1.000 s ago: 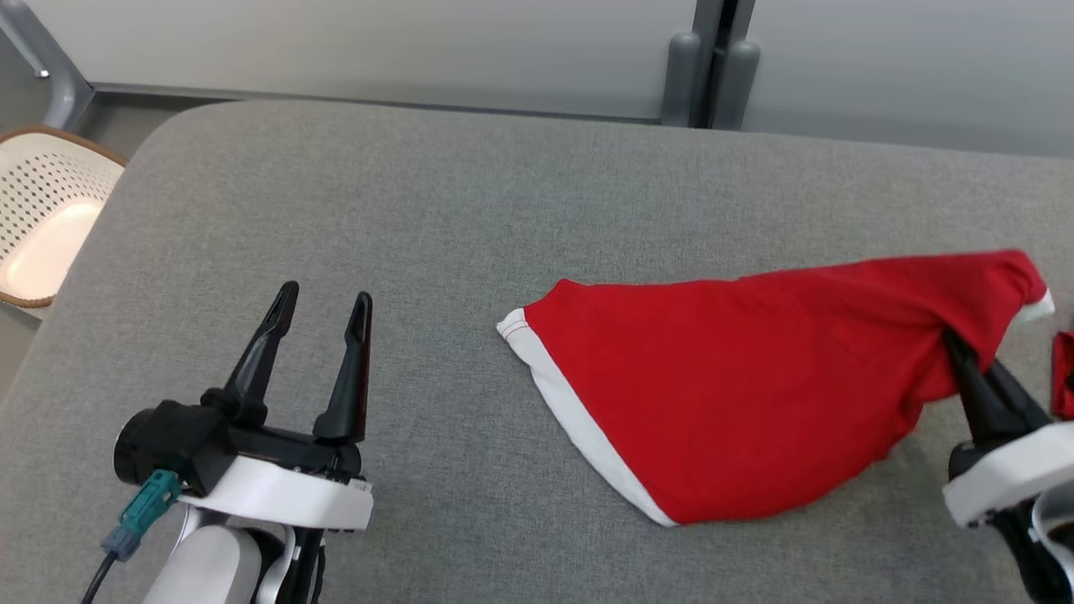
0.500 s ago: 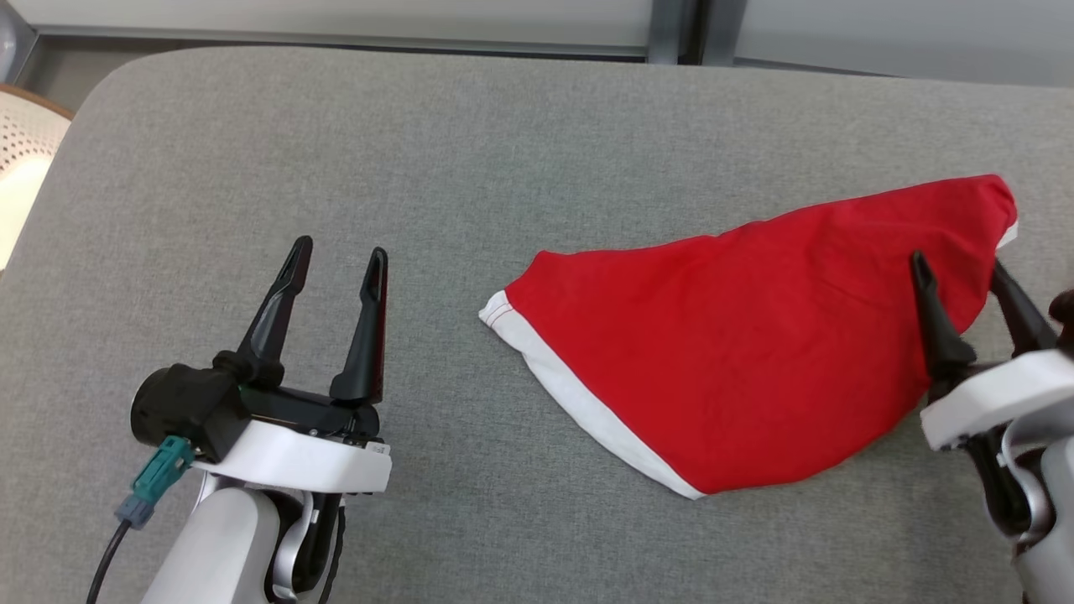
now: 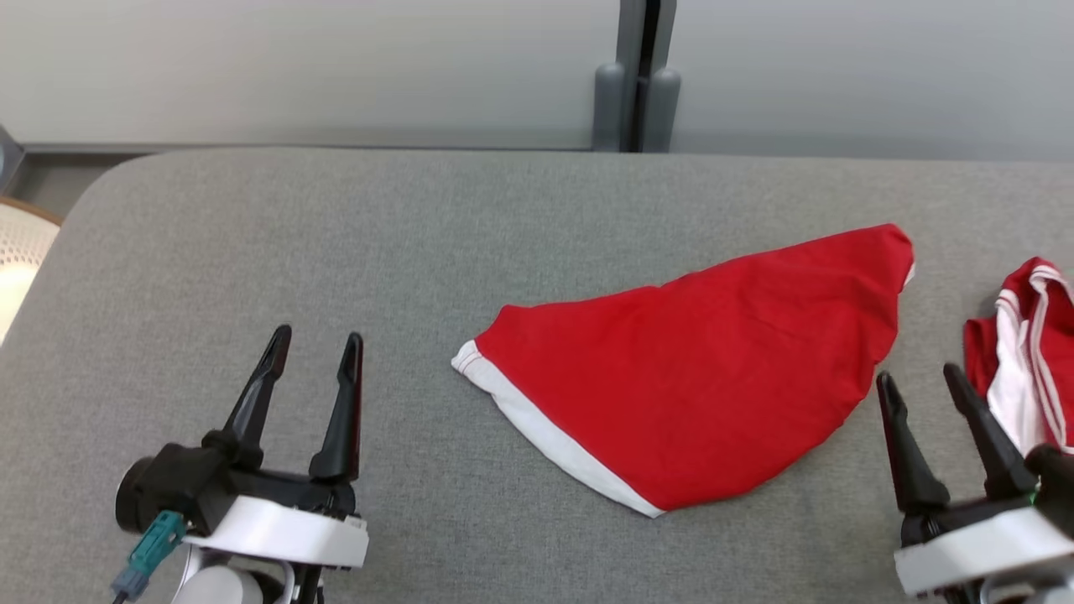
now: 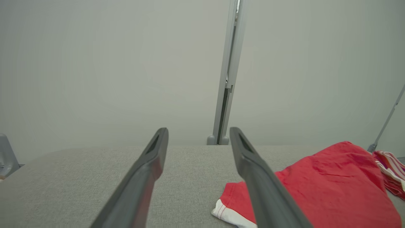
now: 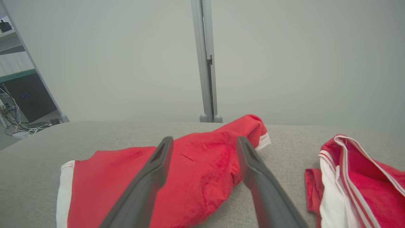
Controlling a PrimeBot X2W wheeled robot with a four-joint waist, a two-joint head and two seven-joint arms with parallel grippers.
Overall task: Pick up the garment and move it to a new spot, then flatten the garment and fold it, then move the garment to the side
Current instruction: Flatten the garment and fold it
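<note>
The grey fabric-topped table (image 3: 336, 235) spans the head view, its far edge against a pale wall; the red garment (image 3: 696, 377), white-banded along one hem, lies spread right of the table's middle, narrowing toward the far right; the left gripper (image 3: 317, 340) hovers by the near-left corner, fingers spread wide, empty, well apart from the garment; the right gripper (image 3: 919, 375) sits by the near-right corner, fingers likewise wide, holding nothing, its tips just beside the garment's right end; a crumpled red-and-white striped cloth (image 3: 1019, 352) lies at the right edge; a pale basket (image 3: 21, 252) peeks beyond the left edge.
</note>
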